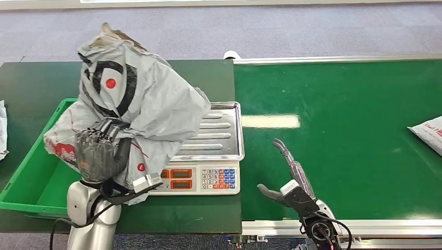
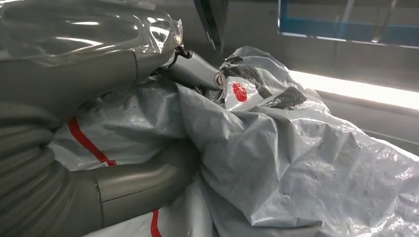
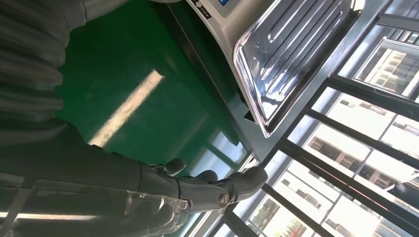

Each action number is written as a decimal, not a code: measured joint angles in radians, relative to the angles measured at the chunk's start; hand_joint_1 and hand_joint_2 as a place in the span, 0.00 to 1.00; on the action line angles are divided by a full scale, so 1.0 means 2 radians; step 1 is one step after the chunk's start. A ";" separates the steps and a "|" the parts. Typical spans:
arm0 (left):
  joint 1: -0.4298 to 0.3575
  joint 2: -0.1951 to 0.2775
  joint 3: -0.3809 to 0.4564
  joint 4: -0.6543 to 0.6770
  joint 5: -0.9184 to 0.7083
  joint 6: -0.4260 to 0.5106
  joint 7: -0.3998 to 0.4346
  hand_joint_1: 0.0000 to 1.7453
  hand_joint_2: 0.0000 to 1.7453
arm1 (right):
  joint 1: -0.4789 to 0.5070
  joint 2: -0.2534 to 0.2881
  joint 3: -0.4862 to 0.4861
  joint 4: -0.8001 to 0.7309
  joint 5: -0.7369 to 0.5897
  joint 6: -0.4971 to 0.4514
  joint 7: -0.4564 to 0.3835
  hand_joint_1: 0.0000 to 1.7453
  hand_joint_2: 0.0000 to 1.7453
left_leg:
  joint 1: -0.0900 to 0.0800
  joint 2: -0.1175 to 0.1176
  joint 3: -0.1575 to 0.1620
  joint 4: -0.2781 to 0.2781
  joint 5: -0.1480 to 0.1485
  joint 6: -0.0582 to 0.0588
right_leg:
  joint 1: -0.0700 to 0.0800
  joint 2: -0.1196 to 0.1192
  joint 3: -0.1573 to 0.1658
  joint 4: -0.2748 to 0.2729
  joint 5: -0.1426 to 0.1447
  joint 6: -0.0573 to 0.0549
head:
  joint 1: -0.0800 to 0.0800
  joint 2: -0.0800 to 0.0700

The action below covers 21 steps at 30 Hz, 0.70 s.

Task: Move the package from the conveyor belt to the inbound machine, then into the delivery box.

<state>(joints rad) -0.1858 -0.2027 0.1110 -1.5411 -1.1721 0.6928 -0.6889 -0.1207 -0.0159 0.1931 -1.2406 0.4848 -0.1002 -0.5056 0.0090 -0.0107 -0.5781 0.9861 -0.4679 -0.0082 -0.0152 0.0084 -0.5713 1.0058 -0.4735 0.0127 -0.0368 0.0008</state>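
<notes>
A large grey plastic package [image 1: 140,104], crumpled and shiny, with black curved markings and red dots, was held up by the robot's left hand [image 1: 99,153]. The dark fingers [image 1: 91,148] were pressed into the bag's lower front, and the thick grey thumb [image 2: 143,180] dug in from below, so the soft plastic bulged around them. In the left wrist view the wrinkled, woven-looking film showed red stripes near the thumb. The package hung over the left part of a scale [image 1: 206,161] and the right edge of a green plastic bin [image 1: 31,182]; whether it touched either could not be told.

The scale had a ribbed, polished steel tray [image 1: 219,133] with rounded corners and a white front with orange displays and a coloured keypad. It stood on a dark green table [image 1: 31,83].

The right hand [image 1: 286,174] hovered over the smooth green conveyor belt [image 1: 354,146], fingers apart and holding nothing. Another pale package [image 1: 428,133] with red print lay at the belt's far right edge. Grey carpet [image 1: 260,31] stretched beyond.
</notes>
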 joint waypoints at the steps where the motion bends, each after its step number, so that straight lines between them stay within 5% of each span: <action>1: -0.004 -0.001 0.015 -0.003 -0.010 0.000 0.004 1.00 1.00 | 0.001 0.000 0.000 -0.001 0.002 -0.002 0.001 0.00 1.00 | 0.000 0.000 0.000 0.000 0.000 0.000 | 0.000 0.000 0.000 0.000 0.000 0.000 | 0.000 0.000; 6: -0.030 0.012 0.064 0.001 -0.096 0.000 0.107 1.00 1.00 | 0.011 0.000 -0.001 -0.014 0.013 -0.007 0.011 0.00 1.00 | 0.000 0.000 0.000 0.000 0.000 0.000 | 0.000 0.000 0.000 0.000 0.000 0.000 | 0.000 0.000; 9: -0.042 0.045 0.063 0.026 -0.142 -0.001 0.219 1.00 1.00 | 0.018 0.000 -0.004 -0.025 0.021 -0.007 0.015 0.00 1.00 | 0.000 0.000 0.000 0.000 0.000 0.000 | 0.000 0.000 0.000 0.000 0.000 0.000 | 0.000 0.000; 15: -0.055 0.116 0.033 0.083 -0.177 -0.051 0.378 1.00 1.00 | 0.022 0.002 -0.011 -0.039 0.031 -0.002 0.020 0.00 1.00 | 0.000 0.000 0.000 0.000 0.000 0.000 | 0.000 0.001 0.000 0.000 0.000 0.000 | 0.000 0.000; 21: -0.091 0.170 0.004 0.181 -0.178 -0.069 0.416 1.00 1.00 | 0.023 0.004 -0.013 -0.041 0.035 -0.002 0.022 0.00 1.00 | 0.000 0.001 0.000 0.000 0.000 0.000 | 0.000 0.001 0.000 0.000 0.000 0.000 | 0.000 0.000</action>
<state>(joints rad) -0.3679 0.1364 0.1187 -1.1789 -1.5274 0.5540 0.1432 -0.0747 -0.0073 0.1676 -1.3220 0.5553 -0.1037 -0.4619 0.0093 -0.0097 -0.5780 0.9861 -0.4677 -0.0083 -0.0149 0.0097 -0.5717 1.0060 -0.4732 0.0124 -0.0363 0.0008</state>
